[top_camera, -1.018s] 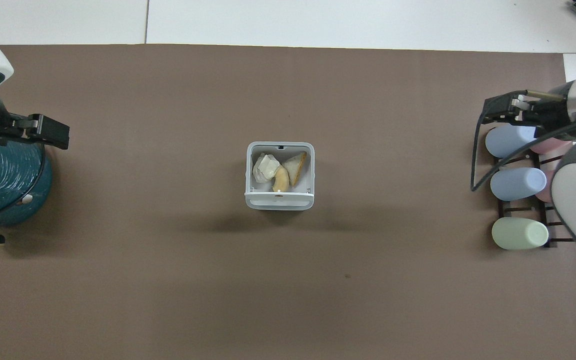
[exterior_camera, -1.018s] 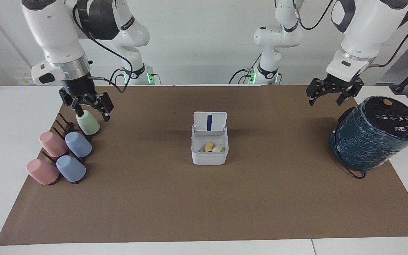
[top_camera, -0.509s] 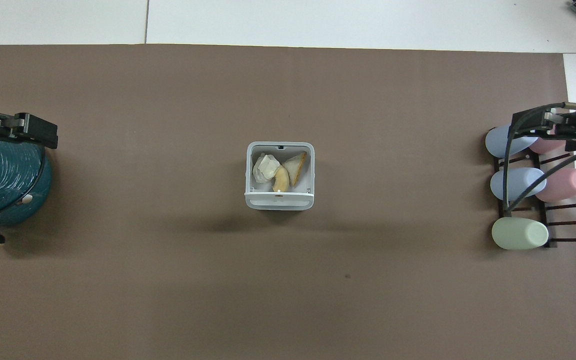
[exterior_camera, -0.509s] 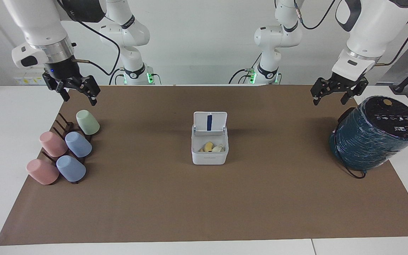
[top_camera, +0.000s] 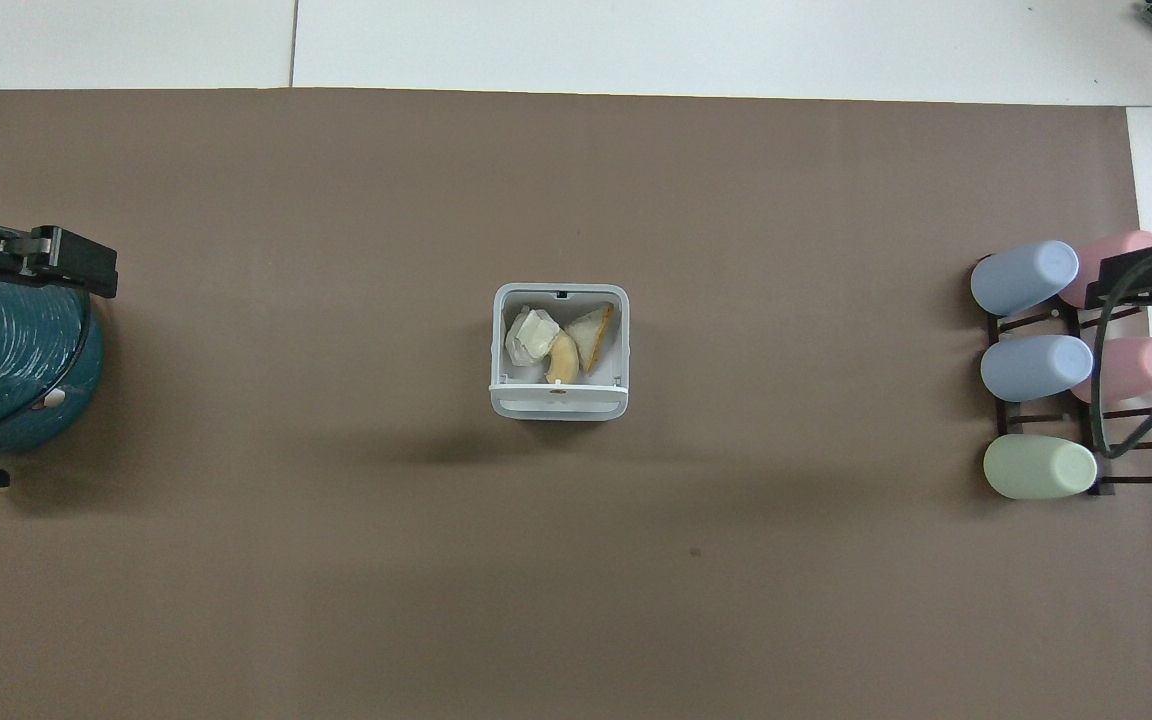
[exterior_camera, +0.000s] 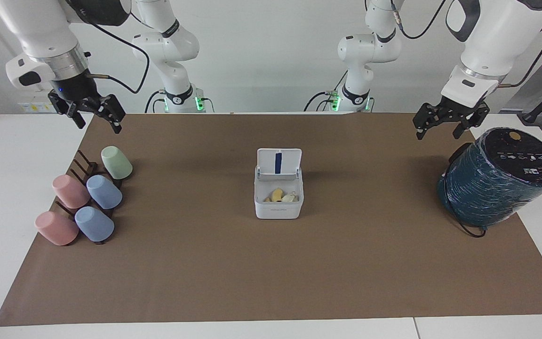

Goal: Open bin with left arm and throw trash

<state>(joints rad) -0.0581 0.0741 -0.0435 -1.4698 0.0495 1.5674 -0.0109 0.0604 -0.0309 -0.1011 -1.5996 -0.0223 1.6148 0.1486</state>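
The white square bin (exterior_camera: 278,207) stands at the middle of the brown mat with its hinged lid (exterior_camera: 279,162) upright, showing the blue stripe. Inside lie the trash pieces: a white lumpy wad (top_camera: 530,334), a yellow crescent (top_camera: 563,360) and a pale yellow wedge (top_camera: 592,330); they also show in the facing view (exterior_camera: 281,196). My left gripper (exterior_camera: 439,132) is open and empty, raised over the mat beside the teal cylinder; it also shows in the overhead view (top_camera: 76,272). My right gripper (exterior_camera: 97,123) is open and empty, raised over the mat's corner by the cup rack.
A large dark teal cylinder (exterior_camera: 499,179) with a black top stands at the left arm's end of the table. Several pastel cups lie on a dark rack (exterior_camera: 87,197) at the right arm's end. The brown mat (exterior_camera: 271,273) covers most of the table.
My right gripper has risen and drawn back toward the table's end. My left gripper has barely moved. The bin and trash have not moved.
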